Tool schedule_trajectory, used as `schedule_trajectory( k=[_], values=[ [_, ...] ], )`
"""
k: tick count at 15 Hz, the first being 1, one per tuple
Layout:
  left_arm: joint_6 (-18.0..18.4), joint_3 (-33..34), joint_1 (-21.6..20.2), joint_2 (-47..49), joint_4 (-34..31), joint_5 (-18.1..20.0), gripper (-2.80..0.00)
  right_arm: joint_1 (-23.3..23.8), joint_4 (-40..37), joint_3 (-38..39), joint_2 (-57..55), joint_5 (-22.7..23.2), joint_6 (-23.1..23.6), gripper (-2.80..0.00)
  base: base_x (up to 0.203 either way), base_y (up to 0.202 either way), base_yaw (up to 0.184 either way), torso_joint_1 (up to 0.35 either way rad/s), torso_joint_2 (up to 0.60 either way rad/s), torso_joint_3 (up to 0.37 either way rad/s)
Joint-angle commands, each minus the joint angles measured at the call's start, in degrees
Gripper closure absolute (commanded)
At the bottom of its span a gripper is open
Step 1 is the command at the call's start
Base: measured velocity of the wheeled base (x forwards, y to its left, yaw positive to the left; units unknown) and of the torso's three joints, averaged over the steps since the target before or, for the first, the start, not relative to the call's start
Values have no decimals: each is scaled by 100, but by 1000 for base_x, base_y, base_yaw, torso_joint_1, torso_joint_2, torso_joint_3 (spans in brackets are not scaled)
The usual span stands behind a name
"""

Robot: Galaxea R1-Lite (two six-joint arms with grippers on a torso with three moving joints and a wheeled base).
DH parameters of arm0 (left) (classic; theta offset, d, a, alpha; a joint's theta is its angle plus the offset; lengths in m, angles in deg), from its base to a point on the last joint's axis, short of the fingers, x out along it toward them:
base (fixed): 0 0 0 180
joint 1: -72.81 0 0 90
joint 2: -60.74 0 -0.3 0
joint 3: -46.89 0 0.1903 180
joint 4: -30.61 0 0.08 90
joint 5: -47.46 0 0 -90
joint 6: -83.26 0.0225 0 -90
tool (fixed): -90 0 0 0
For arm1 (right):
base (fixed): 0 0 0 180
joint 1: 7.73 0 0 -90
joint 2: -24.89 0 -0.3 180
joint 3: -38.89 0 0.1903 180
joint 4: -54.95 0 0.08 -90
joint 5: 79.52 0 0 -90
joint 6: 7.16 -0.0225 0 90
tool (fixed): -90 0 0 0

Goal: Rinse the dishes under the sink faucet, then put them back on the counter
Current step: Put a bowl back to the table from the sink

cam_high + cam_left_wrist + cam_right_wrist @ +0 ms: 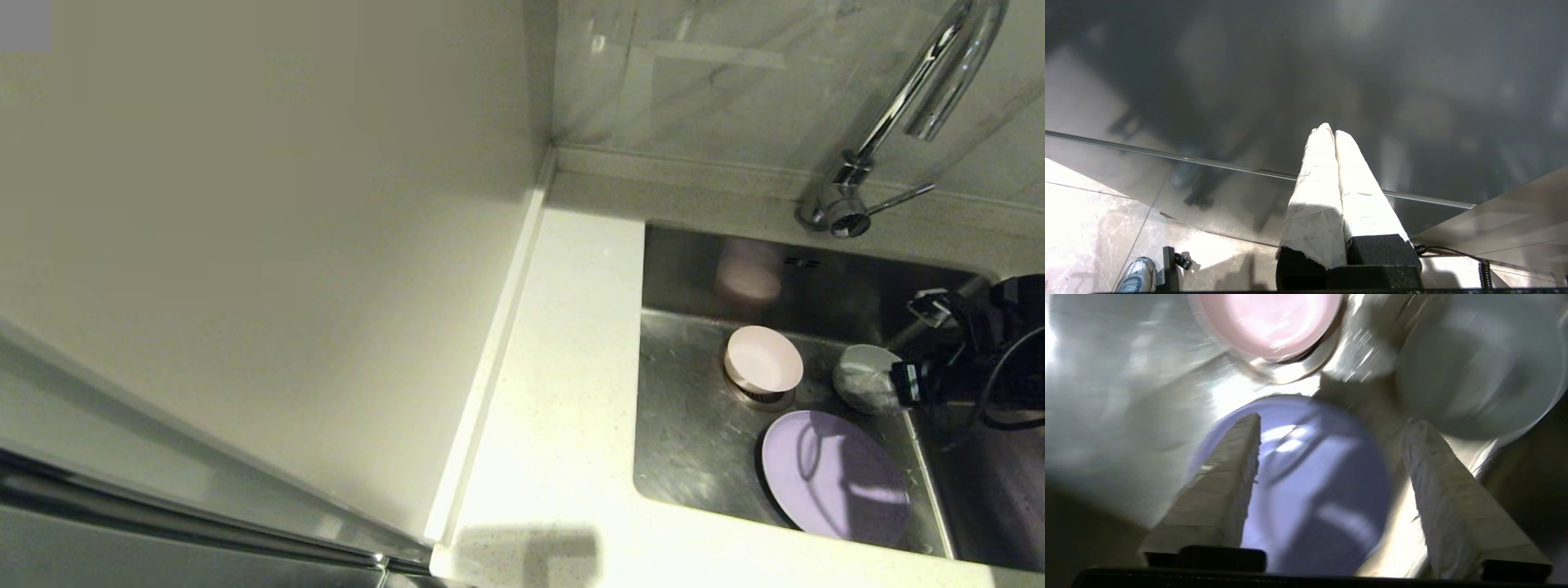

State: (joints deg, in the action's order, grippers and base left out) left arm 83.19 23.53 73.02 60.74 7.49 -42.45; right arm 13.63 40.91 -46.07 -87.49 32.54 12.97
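Stainless-steel sink, right of frame, is shown holding all three dishes: pink bowl over the drain, lilac plate below it, blue-grey bowl beside the right gripper, fingers spread apart, empty. Left gripper is parked, fingers together.

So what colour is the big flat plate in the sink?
The plate is lilac purple, plain with no pattern. The head view shows it best.
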Motion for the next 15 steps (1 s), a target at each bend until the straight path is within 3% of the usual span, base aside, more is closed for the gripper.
schedule_trajectory(
  k=[1,5,15],
  values=[
    [-2,18,-3,0,2,-1,0,-183,632,186,-312,-113,259,-280,0,0,0,0,0,0],
    [-2,18,-3,0,2,-1,0,-227,760,-11,-746,-179,349,-280,0,0,0,0,0,0],
    [-2,9,-3,0,2,-1,0,-82,862,-953,-1721,-824,483,-280,0,0,0,0,0,0]
  ],
)
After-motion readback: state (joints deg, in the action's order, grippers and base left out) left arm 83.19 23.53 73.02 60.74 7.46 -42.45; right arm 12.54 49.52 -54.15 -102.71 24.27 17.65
